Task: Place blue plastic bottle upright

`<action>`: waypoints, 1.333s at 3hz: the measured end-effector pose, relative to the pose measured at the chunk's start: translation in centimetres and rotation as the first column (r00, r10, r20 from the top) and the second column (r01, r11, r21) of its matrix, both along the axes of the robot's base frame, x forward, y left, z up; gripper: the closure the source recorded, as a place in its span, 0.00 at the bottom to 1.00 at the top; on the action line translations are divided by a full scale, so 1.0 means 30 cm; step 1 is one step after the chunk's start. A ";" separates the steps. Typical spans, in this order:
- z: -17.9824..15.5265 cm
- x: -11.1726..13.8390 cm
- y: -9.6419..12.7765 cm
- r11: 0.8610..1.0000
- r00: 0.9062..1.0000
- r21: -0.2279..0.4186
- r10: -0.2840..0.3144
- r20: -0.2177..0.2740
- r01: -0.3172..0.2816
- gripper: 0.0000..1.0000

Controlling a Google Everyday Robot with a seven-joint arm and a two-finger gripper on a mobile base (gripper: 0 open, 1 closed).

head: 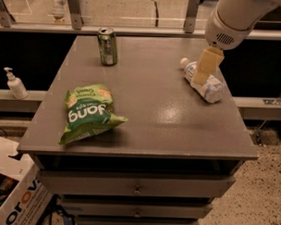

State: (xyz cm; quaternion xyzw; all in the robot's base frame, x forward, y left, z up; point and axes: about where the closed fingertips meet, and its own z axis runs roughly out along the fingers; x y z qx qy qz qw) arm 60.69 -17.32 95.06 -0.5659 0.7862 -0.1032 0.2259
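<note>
Plainly, the blue plastic bottle (211, 89) is not yet upright: it lies on its side on the grey table (177, 129), toward the far corner on the camera's right, close to that side edge. Its white cap (184, 63) points back toward the middle of the table and its base points toward the near edge. The gripper (205, 69) hangs from the white arm and overlaps the bottle's body in the camera view. Whether it is open, closed or already gripping cannot be told from here, and neither can contact.

The bottle looks small, thin-walled and light. I judge that it would dent under a hard squeeze and, being round, would roll or skid on the smooth top if nudged from one side. The labelled middle of the body seems the best place to take hold, across the width. The neck is stiffer but narrow, and a grip there would let the base swing as it is tipped up. How full it is cannot be seen, so the weight is a guess.

The green soda can (107, 47) stands well apart at the back and the green chip bag (89, 112) lies near the front on the other side. Neither is in the way.
</note>
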 end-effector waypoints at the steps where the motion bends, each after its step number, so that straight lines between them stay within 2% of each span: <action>1: 0.004 0.017 0.020 0.999 1.000 0.034 -0.010 0.006 0.009 0.00; 2: -0.009 0.097 0.033 0.995 0.997 0.051 -0.082 0.003 0.082 0.00; 3: -0.050 0.203 0.016 0.973 0.975 0.070 -0.219 -0.030 0.220 0.00; 4: -0.107 0.283 -0.013 0.928 0.930 0.087 -0.357 -0.082 0.364 0.00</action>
